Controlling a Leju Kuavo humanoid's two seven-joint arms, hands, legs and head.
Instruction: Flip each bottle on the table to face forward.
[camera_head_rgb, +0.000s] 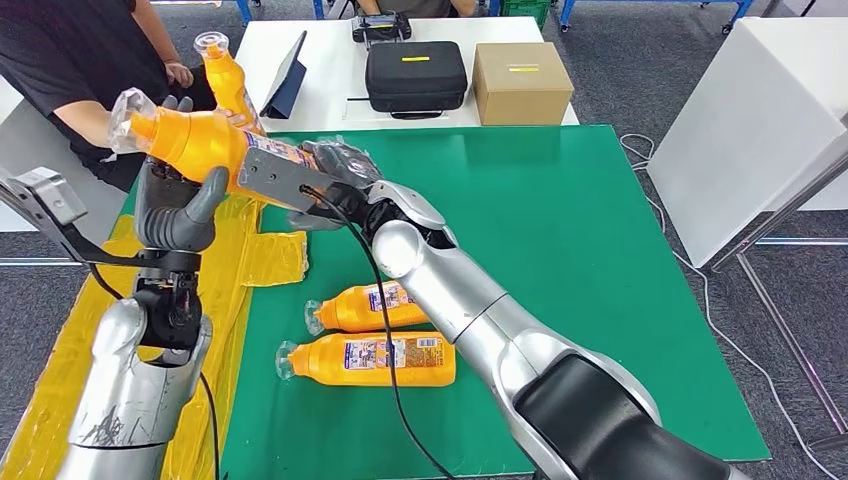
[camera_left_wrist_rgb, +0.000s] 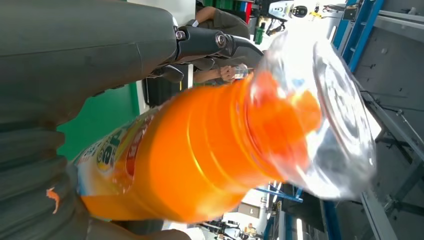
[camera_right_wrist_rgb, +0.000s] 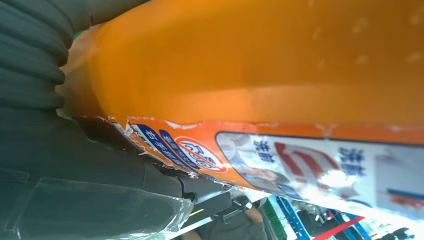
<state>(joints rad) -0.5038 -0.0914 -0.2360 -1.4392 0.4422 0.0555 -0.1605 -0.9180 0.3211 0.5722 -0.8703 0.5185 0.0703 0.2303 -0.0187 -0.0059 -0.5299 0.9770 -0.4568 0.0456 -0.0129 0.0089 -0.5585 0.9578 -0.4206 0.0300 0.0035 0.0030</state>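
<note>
We hold one orange bottle (camera_head_rgb: 205, 143) aloft between both hands, lying sideways: left hand (camera_head_rgb: 180, 210) clasps its capped end, right hand (camera_head_rgb: 335, 170) grips its base across the green table (camera_head_rgb: 600, 250).

The left hand (camera_head_rgb: 178, 205), raised upright at the frame's left on its silver arm, grips the orange plastic bottle (camera_head_rgb: 205, 145); the right hand (camera_head_rgb: 335, 170), reaching across toward upper centre, clasps the bottle's other end.
</note>
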